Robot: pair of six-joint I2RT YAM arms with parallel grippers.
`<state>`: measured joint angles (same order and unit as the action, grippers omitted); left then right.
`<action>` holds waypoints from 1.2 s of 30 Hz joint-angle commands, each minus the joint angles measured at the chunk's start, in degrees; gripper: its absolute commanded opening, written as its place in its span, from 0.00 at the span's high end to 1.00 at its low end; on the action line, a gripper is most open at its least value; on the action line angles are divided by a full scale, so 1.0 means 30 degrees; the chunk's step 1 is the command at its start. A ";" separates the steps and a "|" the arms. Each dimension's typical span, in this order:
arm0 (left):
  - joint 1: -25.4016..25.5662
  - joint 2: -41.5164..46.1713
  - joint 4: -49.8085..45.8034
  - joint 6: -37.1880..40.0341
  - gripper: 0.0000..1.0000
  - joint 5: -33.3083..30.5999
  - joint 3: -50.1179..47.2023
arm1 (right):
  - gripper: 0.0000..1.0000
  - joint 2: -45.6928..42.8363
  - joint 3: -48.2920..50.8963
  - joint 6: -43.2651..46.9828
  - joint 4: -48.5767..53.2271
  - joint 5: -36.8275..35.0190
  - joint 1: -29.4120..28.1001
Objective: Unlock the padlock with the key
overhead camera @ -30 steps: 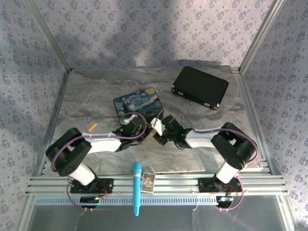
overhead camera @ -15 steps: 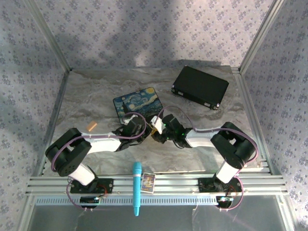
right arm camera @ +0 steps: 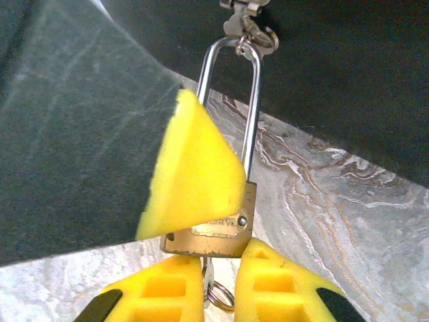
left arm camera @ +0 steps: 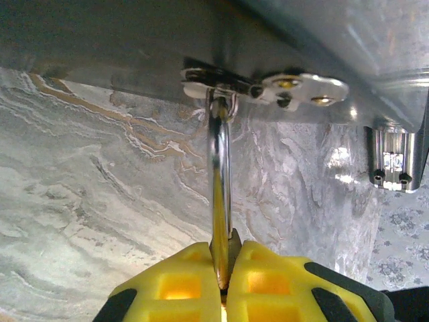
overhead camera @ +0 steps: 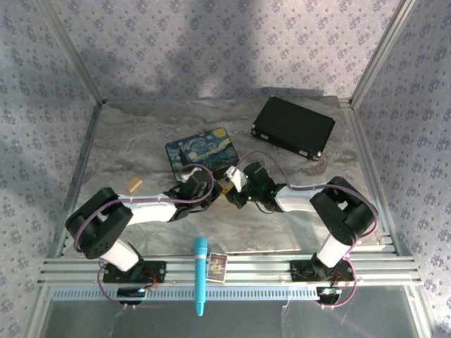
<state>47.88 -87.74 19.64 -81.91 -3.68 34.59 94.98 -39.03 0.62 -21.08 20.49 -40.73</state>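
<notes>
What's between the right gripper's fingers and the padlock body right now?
In the right wrist view, the key, its ring hanging below, sits in the right gripper and reaches up to the underside of the padlock.

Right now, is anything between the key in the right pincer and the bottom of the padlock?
Nothing visible. The key, held in the right pincer, meets the brass underside of the padlock directly. A yellow finger of the left pincer overlaps only part of the body's face.
</notes>
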 commanded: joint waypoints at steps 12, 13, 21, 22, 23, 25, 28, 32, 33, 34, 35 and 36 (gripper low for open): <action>-0.0046 -0.0342 -0.1315 0.0643 1.00 0.0809 -0.0324 | 0.82 0.0954 0.0498 -0.5509 -0.3148 0.3663 0.2630; 0.0001 -0.0311 -0.1183 0.0676 1.00 0.0886 -0.0365 | 0.81 0.0877 0.0499 -0.5568 -0.2956 0.3437 0.2783; -0.0037 -0.0211 -0.0971 0.0760 1.00 0.1033 -0.0426 | 0.70 0.1465 0.0458 -0.7812 -0.3434 0.4344 0.4073; -0.0026 -0.0237 -0.0904 0.0760 1.00 0.1084 -0.0426 | 0.69 0.1628 0.0452 -0.8020 -0.3649 0.4560 0.4175; -0.0022 -0.0288 -0.0821 0.0705 1.00 0.1132 -0.0441 | 0.69 0.1790 0.0400 -0.8281 -0.3792 0.4707 0.4195; -0.0050 -0.0370 -0.0624 0.0657 1.00 0.1224 -0.0482 | 0.68 0.2039 0.0232 -0.8661 -0.3827 0.5135 0.4201; -0.0028 -0.0464 -0.0322 0.0433 1.00 0.1236 -0.0626 | 0.69 0.2281 0.0123 -0.8839 -0.4179 0.5221 0.4073; -0.0051 -0.0413 -0.0093 0.0204 1.00 0.1286 -0.0777 | 0.72 0.2063 -0.0162 -0.7667 -0.2694 0.4347 0.3537; -0.0079 -0.0383 -0.0144 0.0203 1.00 0.1248 -0.0778 | 0.72 0.2066 -0.0196 -0.7577 -0.2494 0.4263 0.3487; -0.0095 -0.0335 -0.0179 0.0218 1.00 0.1257 -0.0778 | 0.72 0.2037 -0.0204 -0.7485 -0.2314 0.4061 0.3470; -0.0109 -0.0306 -0.0216 0.0229 1.00 0.1242 -0.0806 | 0.72 0.1975 -0.0154 -0.7391 -0.2182 0.3878 0.3416; -0.0139 -0.0259 -0.0304 0.0297 1.00 0.1215 -0.0806 | 0.72 0.1888 -0.0047 -0.7405 -0.2194 0.3765 0.3411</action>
<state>47.62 -88.53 22.17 -80.42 -2.57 33.52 100.68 -38.15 -22.98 -29.85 37.12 -31.05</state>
